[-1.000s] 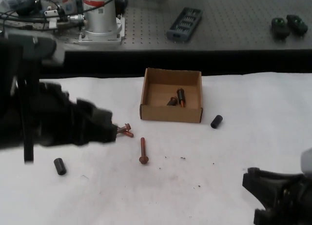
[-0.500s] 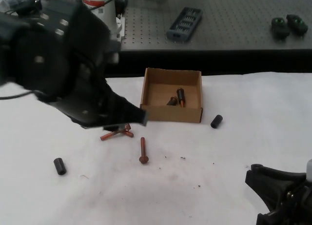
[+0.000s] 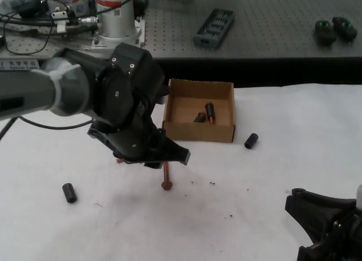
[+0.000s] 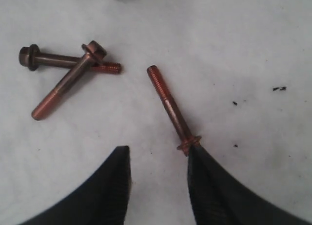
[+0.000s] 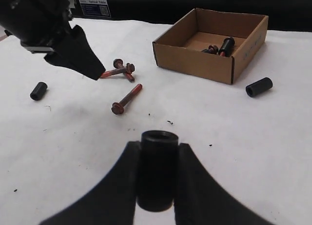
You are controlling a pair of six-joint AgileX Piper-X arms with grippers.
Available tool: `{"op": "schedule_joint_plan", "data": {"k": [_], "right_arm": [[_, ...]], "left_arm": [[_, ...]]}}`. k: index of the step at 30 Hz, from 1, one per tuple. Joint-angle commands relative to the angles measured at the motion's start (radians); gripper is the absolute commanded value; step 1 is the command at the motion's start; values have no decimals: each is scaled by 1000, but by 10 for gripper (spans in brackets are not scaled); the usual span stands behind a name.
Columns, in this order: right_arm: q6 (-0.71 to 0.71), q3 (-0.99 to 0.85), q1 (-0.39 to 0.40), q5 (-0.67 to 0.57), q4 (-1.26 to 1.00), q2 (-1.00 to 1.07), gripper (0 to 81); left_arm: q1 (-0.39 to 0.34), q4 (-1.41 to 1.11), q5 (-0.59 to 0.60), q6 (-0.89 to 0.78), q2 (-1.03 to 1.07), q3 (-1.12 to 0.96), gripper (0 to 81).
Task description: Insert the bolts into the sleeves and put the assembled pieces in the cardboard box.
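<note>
While hanging low over the white sheet [image 3: 271, 176], holds the left gripper [image 4: 158, 152] with its fingers spread apart and nothing between them. Finds a lone copper bolt [image 4: 170, 105] lying flat just ahead, its flanged head at the tip of one finger; cannot tell whether touching. Sees two more bolts [image 4: 73, 71] crossed over each other just beside the lone one. Has the right gripper [image 5: 158, 148], at the near right of the high view, clamped on a black sleeve [image 5: 157, 178] held upright with its open bore upward. Places the cardboard box [image 3: 198, 133] beyond the bolts, near the sheet's far edge, with two assembled pieces [image 3: 205, 115] lying inside. Counts a loose sleeve [image 3: 251, 140] on the sheet just right of the box and a second loose sleeve [image 3: 69, 192] well apart to the left, nearer the front than the bolts.
</note>
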Motion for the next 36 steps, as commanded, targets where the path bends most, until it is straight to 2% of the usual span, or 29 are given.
{"op": "schedule_joint_plan", "data": {"k": [1, 23, 27, 31, 36], "right_arm": [[3, -1, 3, 13, -31, -12, 73], [25, -1, 3, 0, -31, -12, 73], [25, -1, 3, 0, -31, -12, 73], [25, -1, 3, 0, -31, -12, 73], [25, -1, 3, 0, -31, -12, 73]], "left_arm": [[-4, -56, 56, -53, 27, -23, 287], [-4, -157, 75, -88, 223, -23, 278], [-4, -142, 75, -65, 224, -23, 174], [-6, -72, 83, 53, 224, -23, 5], [-6, 48, 182, 304, 218, -23, 6]]}}
